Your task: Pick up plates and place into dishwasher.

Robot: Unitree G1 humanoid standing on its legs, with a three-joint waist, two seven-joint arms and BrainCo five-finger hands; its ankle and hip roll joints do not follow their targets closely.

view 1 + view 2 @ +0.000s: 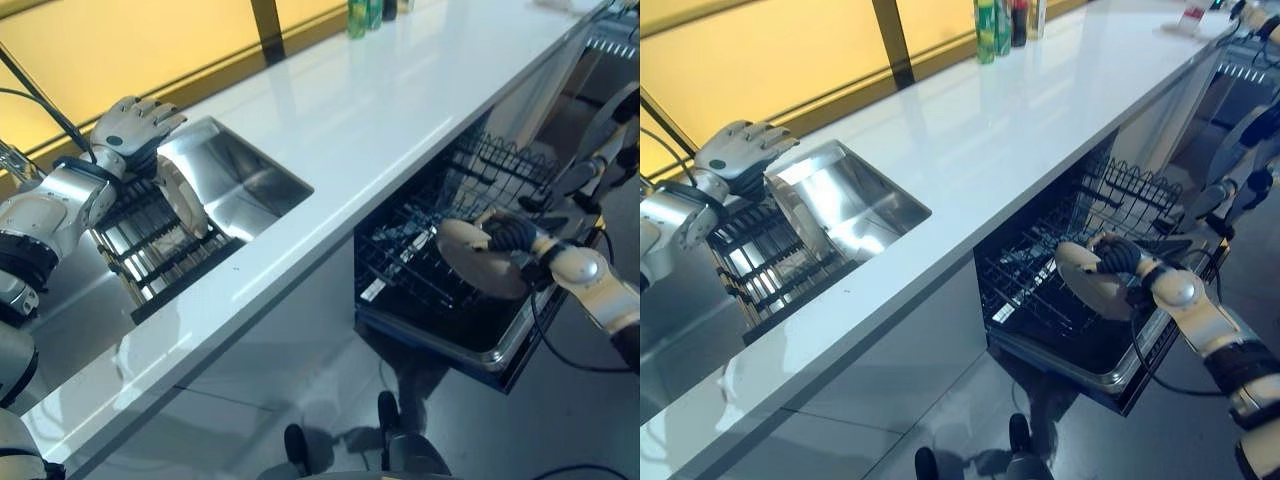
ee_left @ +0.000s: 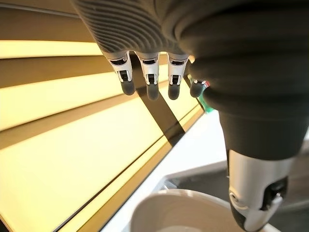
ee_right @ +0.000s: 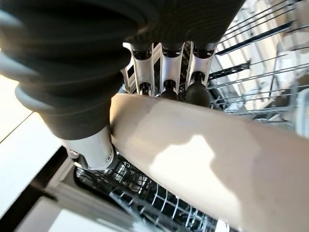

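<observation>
A beige plate (image 1: 478, 265) hangs tilted over the black wire rack (image 1: 415, 265) of the open dishwasher. My right hand (image 1: 510, 234) is shut on it; in the right wrist view the fingers (image 3: 166, 79) curl over the edge of the plate (image 3: 207, 164) and the thumb presses beside it. My left hand (image 1: 135, 128) hovers open over the dish rack (image 1: 150, 245) in the sink. Another pale plate stands on edge there, just below its fingers. The left wrist view shows straight fingers (image 2: 152, 72) above a white plate rim (image 2: 178, 208).
The long white counter (image 1: 390, 110) runs between the steel sink (image 1: 255, 185) and the dishwasher. Green bottles (image 1: 362, 15) stand at its far edge by the yellow wall. The dishwasher's pulled-out tray edge (image 1: 500, 355) juts into the floor space.
</observation>
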